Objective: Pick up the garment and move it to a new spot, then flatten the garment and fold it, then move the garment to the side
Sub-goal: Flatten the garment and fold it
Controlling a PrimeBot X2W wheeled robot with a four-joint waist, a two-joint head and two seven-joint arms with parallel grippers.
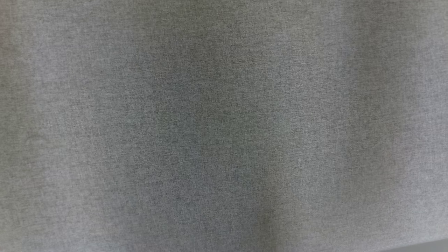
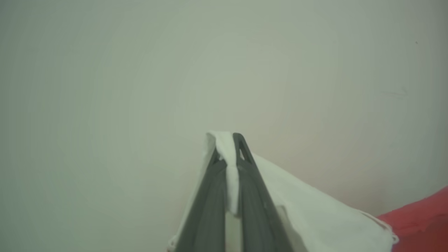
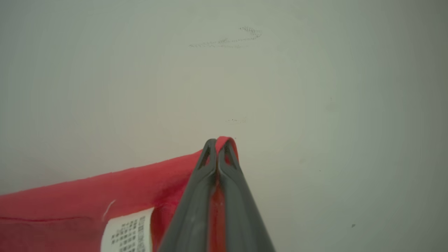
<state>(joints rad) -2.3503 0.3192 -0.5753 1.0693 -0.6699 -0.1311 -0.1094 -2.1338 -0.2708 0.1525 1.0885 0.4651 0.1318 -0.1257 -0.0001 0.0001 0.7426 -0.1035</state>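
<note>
My left gripper (image 2: 229,140) is shut on a fold of white cloth that sticks up between its dark fingers. That white cloth (image 2: 315,210) runs off to the lower right, where it meets red fabric (image 2: 420,217) of the garment. In the right wrist view my right gripper (image 3: 217,143) is shut on a red edge of the garment (image 3: 87,196). The edge stretches away to the lower left, with a white printed care label (image 3: 127,234) hanging from it. How the rest of the garment lies is hidden.
The head view looks at a grey woven surface (image 1: 224,126) with soft shadows across it. Behind both grippers is a plain pale surface (image 2: 140,87), with faint scuff marks (image 3: 227,40) in the right wrist view.
</note>
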